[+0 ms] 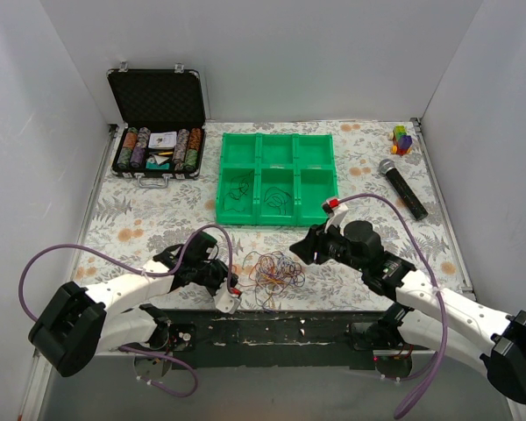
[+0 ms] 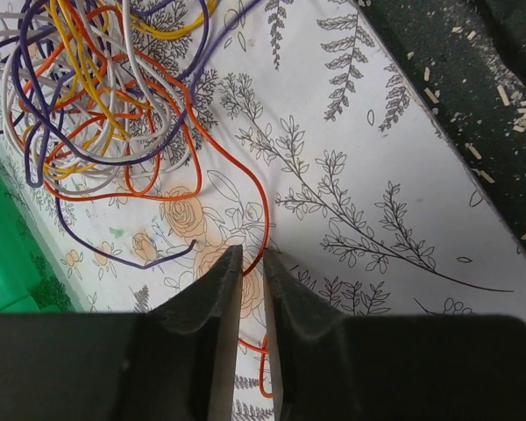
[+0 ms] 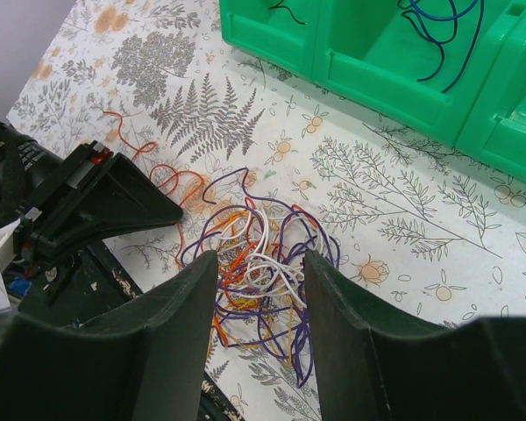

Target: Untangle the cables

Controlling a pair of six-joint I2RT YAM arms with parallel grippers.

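the cables [image 1: 276,270] lie in a loose tangle of thin orange, purple, white and yellow wire on the floral bench [image 1: 131,219], close to its near edge, with bare cloth up to the green plastic tray [image 1: 278,137]. some of the tray's compartments hold a few dark wires. the left fingers [image 2: 212,294] stand almost together around one orange strand [image 2: 265,219]; i cannot tell if they pinch it. the right fingers [image 3: 180,307] hang apart above the tangle.

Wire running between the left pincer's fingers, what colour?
Orange; the wire shows best in the left wrist view.
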